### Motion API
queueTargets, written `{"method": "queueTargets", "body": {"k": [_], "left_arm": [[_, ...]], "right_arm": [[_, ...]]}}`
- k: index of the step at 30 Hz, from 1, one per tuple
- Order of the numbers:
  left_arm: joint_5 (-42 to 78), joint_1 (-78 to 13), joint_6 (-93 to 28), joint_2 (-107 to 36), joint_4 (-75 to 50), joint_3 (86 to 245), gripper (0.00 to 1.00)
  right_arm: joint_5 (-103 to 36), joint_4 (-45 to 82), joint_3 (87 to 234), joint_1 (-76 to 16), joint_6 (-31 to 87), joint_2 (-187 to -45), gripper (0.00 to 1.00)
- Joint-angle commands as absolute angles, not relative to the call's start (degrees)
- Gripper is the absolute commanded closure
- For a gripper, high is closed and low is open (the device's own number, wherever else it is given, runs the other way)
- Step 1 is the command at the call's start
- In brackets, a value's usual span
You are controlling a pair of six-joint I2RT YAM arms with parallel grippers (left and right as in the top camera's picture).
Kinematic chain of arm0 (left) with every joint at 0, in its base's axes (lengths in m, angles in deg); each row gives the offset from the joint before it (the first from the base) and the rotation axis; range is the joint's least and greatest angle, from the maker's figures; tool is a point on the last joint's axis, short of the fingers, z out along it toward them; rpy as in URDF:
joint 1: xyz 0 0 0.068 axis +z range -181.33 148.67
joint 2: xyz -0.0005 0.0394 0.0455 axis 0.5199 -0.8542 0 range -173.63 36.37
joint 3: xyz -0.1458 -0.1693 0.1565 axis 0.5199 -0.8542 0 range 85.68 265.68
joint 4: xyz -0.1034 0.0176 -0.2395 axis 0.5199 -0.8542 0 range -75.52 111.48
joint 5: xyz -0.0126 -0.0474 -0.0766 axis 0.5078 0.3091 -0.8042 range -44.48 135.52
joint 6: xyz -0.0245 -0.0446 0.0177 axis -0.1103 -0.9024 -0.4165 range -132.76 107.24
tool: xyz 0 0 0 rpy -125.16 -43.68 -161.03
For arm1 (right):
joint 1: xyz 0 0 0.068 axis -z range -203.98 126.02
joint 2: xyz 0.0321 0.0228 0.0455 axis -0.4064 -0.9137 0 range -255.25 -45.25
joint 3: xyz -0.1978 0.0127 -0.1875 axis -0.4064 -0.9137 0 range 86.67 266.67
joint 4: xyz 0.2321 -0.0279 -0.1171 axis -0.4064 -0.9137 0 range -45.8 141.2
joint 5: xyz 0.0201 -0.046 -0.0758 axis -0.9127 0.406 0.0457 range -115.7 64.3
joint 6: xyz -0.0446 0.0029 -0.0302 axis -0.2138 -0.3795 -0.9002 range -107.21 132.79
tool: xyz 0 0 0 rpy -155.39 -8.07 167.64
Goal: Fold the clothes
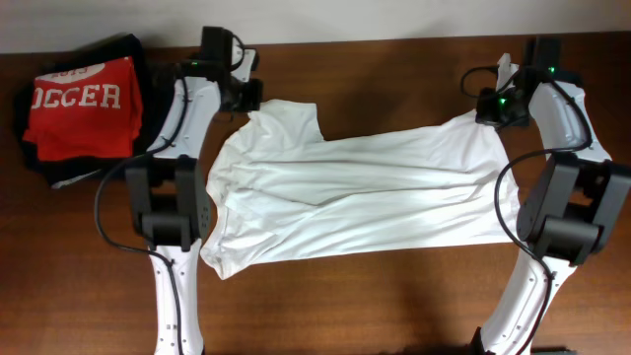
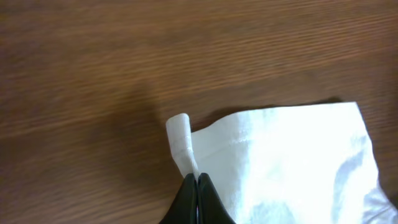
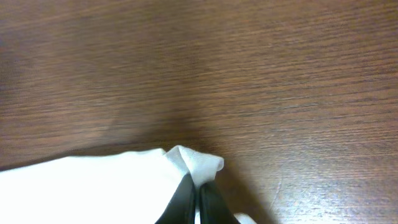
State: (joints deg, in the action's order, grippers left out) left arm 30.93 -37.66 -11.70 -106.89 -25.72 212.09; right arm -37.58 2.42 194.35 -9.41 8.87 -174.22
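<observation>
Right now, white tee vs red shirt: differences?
The white tee is plain; the red shirt bears white letters. The white tee lies spread and wrinkled mid-table; the red shirt sits folded on dark garments. The left gripper and right gripper pinch the white tee; nothing touches the red shirt. Both share one table.

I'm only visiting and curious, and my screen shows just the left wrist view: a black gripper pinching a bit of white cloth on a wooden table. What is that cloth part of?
Observer: A white T-shirt, spread out and wrinkled across the table between the two arms.
Operator: Does anything hold its other end?
Observer: Yes, the right gripper is shut on a corner at the opposite end.
Operator: Is that the only clothing there?
Observer: No. A red shirt with white letters lies on dark garments at the table's far left corner, apart from the T-shirt.
</observation>
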Motion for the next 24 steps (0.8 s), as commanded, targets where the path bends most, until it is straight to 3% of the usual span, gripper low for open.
{"method": "queueTargets", "body": {"k": [1, 8, 13, 15, 22, 24], "left_arm": [[30.0, -35.5, -12.0, -101.5, -25.9, 212.9, 1.0], [26.0, -35.8, -11.4, -92.4, -34.9, 212.9, 1.0], [28.4, -35.8, -12.1, -91.2, -51.2, 212.9, 0.99], [33.3, -35.8, -13.6, -91.0, -56.3, 212.9, 0.99], [32.9, -37.5, -16.0, -81.0, -67.7, 212.9, 0.99], [32.9, -39.9, -16.7, -81.0, -72.4, 211.8, 0.99]], "right_arm": [[-40.3, 0.5, 197.1, -9.6, 8.7, -173.5, 0.96], [-41.1, -8.8, 200.2, -4.1, 8.5, -168.8, 0.96], [-54.2, -18.7, 200.2, 2.8, 2.2, -167.6, 0.96], [-53.1, -22.1, 200.2, 3.1, 2.1, -167.6, 0.96], [-51.3, -32.2, 200.2, 3.0, 2.1, -167.6, 0.96], [-45.4, -36.0, 200.2, 3.0, 5.5, -167.6, 0.96]]}}
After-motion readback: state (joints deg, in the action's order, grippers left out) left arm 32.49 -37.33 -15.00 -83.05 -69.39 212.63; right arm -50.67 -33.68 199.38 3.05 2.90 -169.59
